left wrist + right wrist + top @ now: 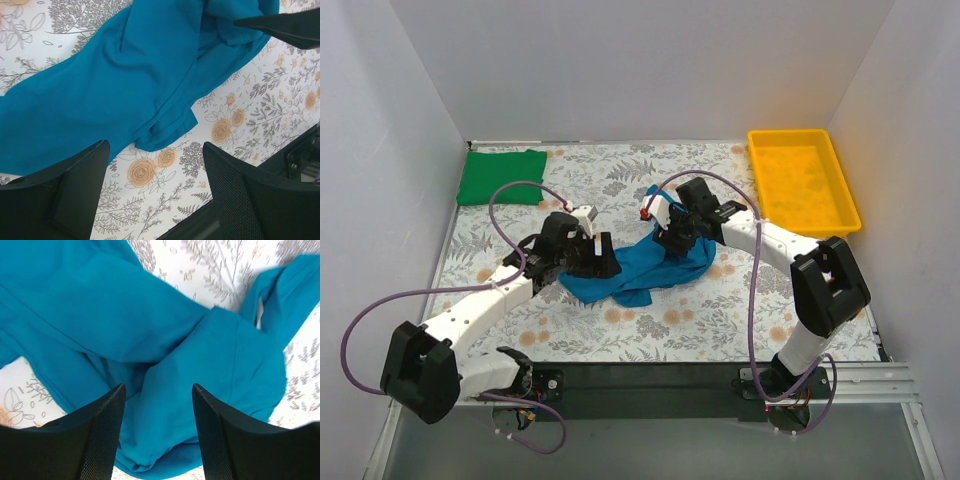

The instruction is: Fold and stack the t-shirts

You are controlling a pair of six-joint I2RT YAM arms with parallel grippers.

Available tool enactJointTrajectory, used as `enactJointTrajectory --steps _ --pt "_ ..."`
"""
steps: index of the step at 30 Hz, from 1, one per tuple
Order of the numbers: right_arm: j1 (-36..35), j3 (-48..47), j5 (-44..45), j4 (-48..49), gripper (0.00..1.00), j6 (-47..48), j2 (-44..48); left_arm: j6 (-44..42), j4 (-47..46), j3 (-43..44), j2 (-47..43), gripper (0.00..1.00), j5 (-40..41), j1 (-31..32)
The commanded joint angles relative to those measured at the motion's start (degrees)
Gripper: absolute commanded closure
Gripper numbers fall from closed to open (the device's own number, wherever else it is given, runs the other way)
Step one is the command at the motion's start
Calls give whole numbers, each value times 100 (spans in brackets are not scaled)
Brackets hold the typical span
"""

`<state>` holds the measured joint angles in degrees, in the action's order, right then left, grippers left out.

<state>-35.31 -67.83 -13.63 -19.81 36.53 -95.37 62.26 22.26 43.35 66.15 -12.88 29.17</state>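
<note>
We are looking at the teal shirt, which is lying crumpled and unfolded near the middle of the table, bunching up between the two arms. One long hem is trailing toward the near edge, and a sleeve is sticking out on the far side. The green shirt is sitting folded flat in the far left corner, well apart from the teal one.

We are seeing the left fingers standing wide open over the flowered tabletop, just beside the teal shirt's near hem and gripping nothing. The right fingers are also spread apart, hovering over the shirt's bunched middle. Cloth is showing in the gap but nothing is pinched, and we cannot tell whether they are touching the fabric.

A yellow tray is resting in the far right corner, beyond the right arm.
</note>
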Motion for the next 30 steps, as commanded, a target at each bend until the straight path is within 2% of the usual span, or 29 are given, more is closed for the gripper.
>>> enactJointTrajectory --steps 1,6,9,13,23,30 --pt "-11 -143 431 -23 38 -392 -183 6 -134 217 275 26 128 220" --pt "-11 -178 563 -31 39 -542 -464 -109 -301 472 845 27 374 537" --pt "-2 -239 668 -31 40 -647 -613 -161 -371 612 1162 34 497 704" --pt "15 -239 677 -31 42 -762 -693 -267 -381 806 1567 39 1102 1037" --pt "103 -239 607 -23 59 -841 -720 -390 -389 1175 2340 43 1850 1416" --pt "191 -152 511 -31 64 -850 -588 -364 -336 1360 2640 55 2307 1478"
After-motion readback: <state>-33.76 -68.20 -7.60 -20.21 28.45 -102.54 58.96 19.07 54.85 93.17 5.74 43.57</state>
